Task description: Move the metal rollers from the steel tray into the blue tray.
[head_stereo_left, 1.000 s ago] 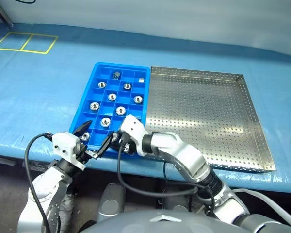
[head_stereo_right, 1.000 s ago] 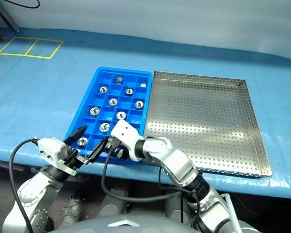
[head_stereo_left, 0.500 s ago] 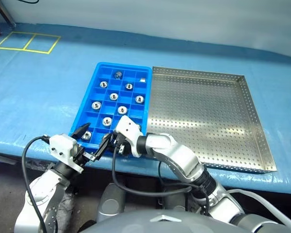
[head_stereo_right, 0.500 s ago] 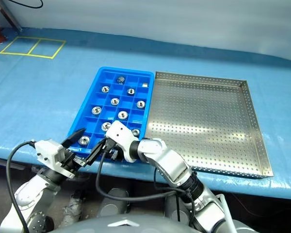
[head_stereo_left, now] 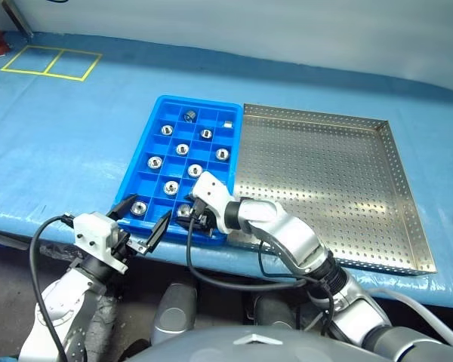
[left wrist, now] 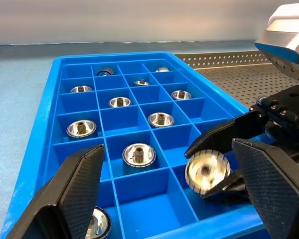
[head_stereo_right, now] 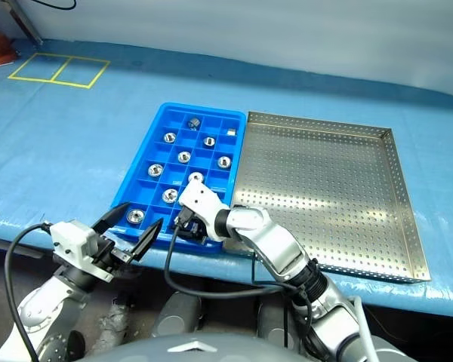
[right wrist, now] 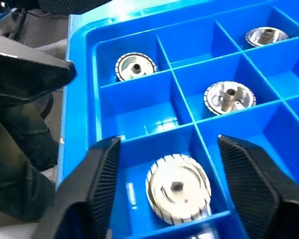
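Ten rollers: the metal rollers (head_stereo_left: 183, 149) sit one to a compartment across the blue tray (head_stereo_left: 149, 136); a darker round piece (head_stereo_left: 189, 115) and a small whitish block (head_stereo_left: 228, 124) fill two cells of its far row.
Newest roller: one roller (right wrist: 178, 187) lies in a near-row cell of the blue tray, between the right jaws and clear of both.
Right gripper (right wrist: 164, 184): jaws spread, poised over that near-row cell, nothing pinched.
Left gripper (head_stereo_left: 142, 221): jaws spread wide, empty, just off the near edge of the blue tray and pointing towards it.
Steel tray (head_stereo_left: 325, 181): on the table, touching the blue tray's right-hand long side, its perforated floor bare of rollers.
Table (head_stereo_left: 68, 128): blue cover under both trays.
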Controlling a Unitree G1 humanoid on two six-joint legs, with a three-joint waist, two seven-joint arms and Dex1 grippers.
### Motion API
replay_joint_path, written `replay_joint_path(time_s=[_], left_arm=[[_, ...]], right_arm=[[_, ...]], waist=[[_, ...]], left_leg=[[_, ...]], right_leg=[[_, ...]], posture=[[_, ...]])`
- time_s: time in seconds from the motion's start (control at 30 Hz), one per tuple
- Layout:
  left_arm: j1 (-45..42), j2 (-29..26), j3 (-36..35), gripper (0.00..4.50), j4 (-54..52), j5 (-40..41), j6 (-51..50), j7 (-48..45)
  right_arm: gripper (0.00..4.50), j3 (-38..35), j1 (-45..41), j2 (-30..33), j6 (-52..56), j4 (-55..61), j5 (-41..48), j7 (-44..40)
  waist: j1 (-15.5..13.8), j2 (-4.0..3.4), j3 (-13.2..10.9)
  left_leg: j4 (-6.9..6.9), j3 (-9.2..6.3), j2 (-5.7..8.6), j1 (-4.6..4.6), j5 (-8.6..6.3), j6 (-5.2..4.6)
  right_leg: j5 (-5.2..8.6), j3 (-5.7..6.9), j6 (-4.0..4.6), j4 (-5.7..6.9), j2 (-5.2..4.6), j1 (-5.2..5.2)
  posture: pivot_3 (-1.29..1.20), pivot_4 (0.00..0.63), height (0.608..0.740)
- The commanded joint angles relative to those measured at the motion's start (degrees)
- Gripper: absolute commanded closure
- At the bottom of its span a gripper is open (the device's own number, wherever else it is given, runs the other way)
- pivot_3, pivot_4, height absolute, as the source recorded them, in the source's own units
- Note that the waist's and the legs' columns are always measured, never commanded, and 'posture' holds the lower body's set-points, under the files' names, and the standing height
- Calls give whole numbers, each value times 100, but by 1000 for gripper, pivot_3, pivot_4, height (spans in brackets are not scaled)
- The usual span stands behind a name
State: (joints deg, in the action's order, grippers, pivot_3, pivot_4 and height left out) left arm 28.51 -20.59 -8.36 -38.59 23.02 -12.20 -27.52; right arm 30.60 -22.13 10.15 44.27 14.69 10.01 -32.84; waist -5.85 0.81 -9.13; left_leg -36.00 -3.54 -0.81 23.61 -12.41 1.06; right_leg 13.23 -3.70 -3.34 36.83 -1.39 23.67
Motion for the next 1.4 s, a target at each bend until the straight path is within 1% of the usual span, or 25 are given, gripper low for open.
replay_joint_path(time_s=[0.03,0.1,0.3,0.43,0.6,0.77,0.83,0.93,1.0,1.07,1.17,1.4], left_arm=[[-120,-92,-7,0,-207,71,-7,-37],[-218,-111,0,0,-183,101,-30,-57],[-798,-125,-6,0,50,132,-128,-13],[-1294,-107,13,0,332,50,-186,81],[-1719,-86,23,0,674,-30,-173,120],[-2031,89,-31,0,973,-93,-95,322],[-2120,158,-32,0,1058,-124,-110,431],[-2132,194,-69,0,1169,-216,-139,582],[-2098,228,-142,0,1275,-400,-109,791],[-2095,374,-310,0,1398,-479,-84,1096],[-2072,530,-480,0,1576,-705,-55,1496],[-2146,746,-581,0,1844,-1130,2,2097]], right_arm=[[641,-101,68,11,12,363,38,63],[641,-300,97,6,-36,504,66,155],[641,-1310,391,68,-346,1172,153,597],[641,-1916,928,69,-1111,1464,-30,1067],[641,-2405,1733,-314,-2130,1484,-237,1803],[641,-2597,2330,-813,-3600,1092,-663,2546],[641,-2662,2490,-981,-3903,907,-750,2788],[641,-2720,2669,-1020,-4210,663,-733,2812],[641,-2800,2810,-1013,-4324,542,-648,2800],[641,-2865,2914,-1022,-4342,490,-573,2808],[641,-2896,3010,-942,-4359,427,-649,2814],[641,-2875,3074,-989,-4285,467,-692,2909]], waist=[[3,0,0],[6,0,0],[28,0,0],[69,1,0],[229,0,0],[422,1,0],[463,0,0],[509,0,0],[507,0,0],[505,0,0],[502,0,0],[486,2,1]], left_leg=[[1,0,0,1,0,0],[2,-1,0,3,0,0],[-6,1,0,2,1,1],[-4,3,1,3,1,2],[-1,4,2,2,1,2],[-5,8,1,-4,3,4],[-6,9,0,-9,4,6],[-6,9,0,-10,5,7],[-5,9,0,-10,5,7],[-5,7,1,-10,5,7],[-6,7,1,-10,5,7],[-8,6,1,-12,6,8]], right_leg=[[0,0,0,0,0,2],[0,0,0,0,1,3],[-1,-1,-2,2,1,0],[-2,-2,-3,1,1,1],[-3,-6,-3,2,1,0],[-6,-11,-8,6,1,-4],[-6,-12,-9,8,2,-8],[-7,-14,-9,10,2,-9],[-7,-15,-8,10,2,-9],[-7,-14,-7,10,2,-9],[-7,-15,-8,11,1,-9],[-7,-14,-8,12,1,-12]], posture=[[327,150,740],[314,150,740],[242,150,740],[195,150,740],[142,150,740],[108,150,740],[106,150,740],[107,150,740],[114,150,740],[117,150,740],[122,150,740],[122,150,740]])
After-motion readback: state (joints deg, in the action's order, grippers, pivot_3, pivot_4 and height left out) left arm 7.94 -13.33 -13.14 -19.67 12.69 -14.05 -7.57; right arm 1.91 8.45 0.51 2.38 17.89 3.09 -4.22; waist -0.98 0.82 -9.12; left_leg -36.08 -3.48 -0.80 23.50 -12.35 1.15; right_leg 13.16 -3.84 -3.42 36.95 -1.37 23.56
